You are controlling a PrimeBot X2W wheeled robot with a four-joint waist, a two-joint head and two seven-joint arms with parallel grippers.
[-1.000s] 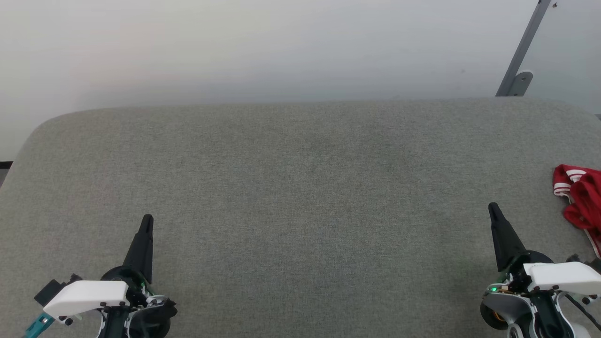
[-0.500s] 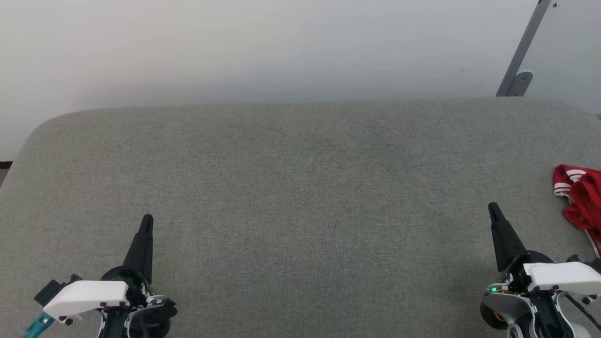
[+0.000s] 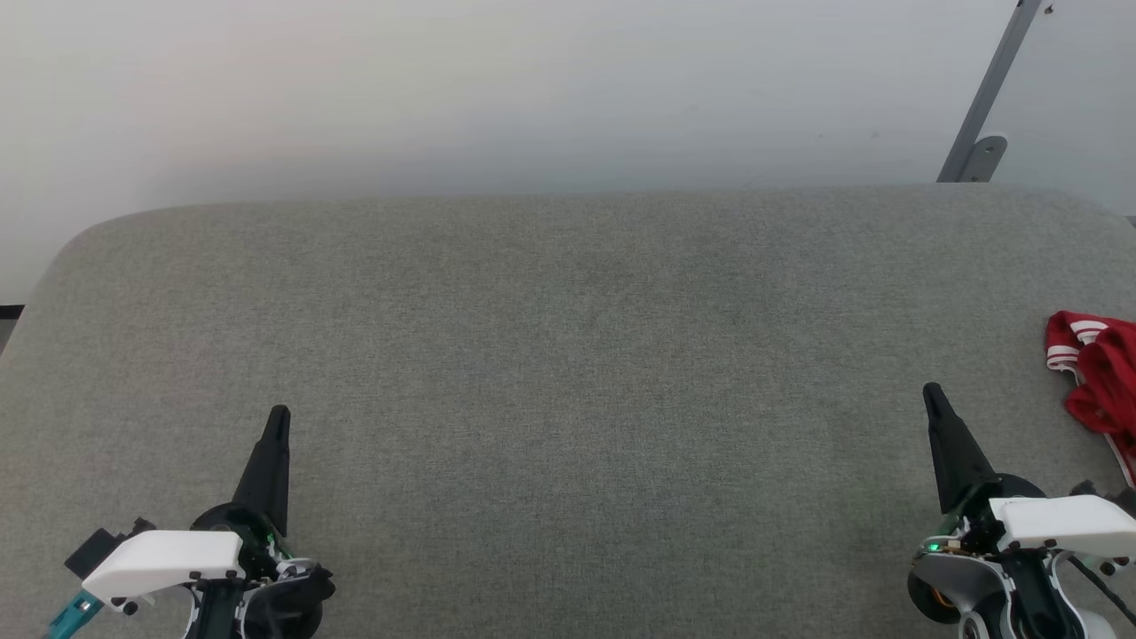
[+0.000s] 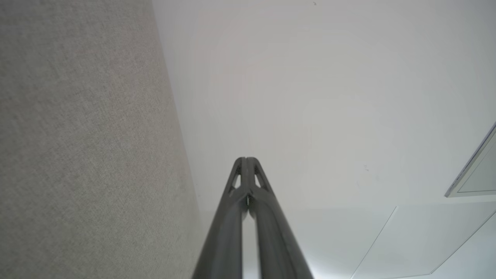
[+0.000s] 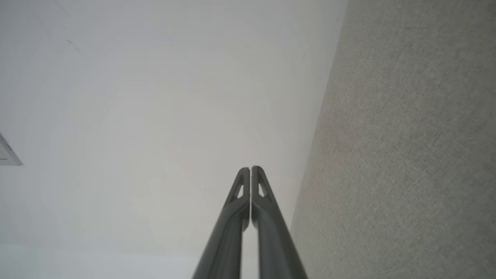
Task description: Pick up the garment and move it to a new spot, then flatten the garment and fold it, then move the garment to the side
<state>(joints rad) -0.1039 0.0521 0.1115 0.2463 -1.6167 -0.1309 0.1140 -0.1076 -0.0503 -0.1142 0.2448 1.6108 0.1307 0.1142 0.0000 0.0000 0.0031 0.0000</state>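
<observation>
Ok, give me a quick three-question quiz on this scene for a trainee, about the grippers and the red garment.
1. Fill in: the left gripper and the right gripper are both ___, holding nothing.
2. Which is nearer the garment: A, left gripper; B, right gripper?
3. True or false: the garment lies flattened between the grippers.
Key: 1 shut; 2 B; 3 false, it lies bunched at the far right of the grey surface.

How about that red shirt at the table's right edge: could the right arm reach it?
Probably yes. The garment lies bunched close to the right of the right gripper, with only grey table between them. The gripper is shut, so it would have to open first.
</observation>
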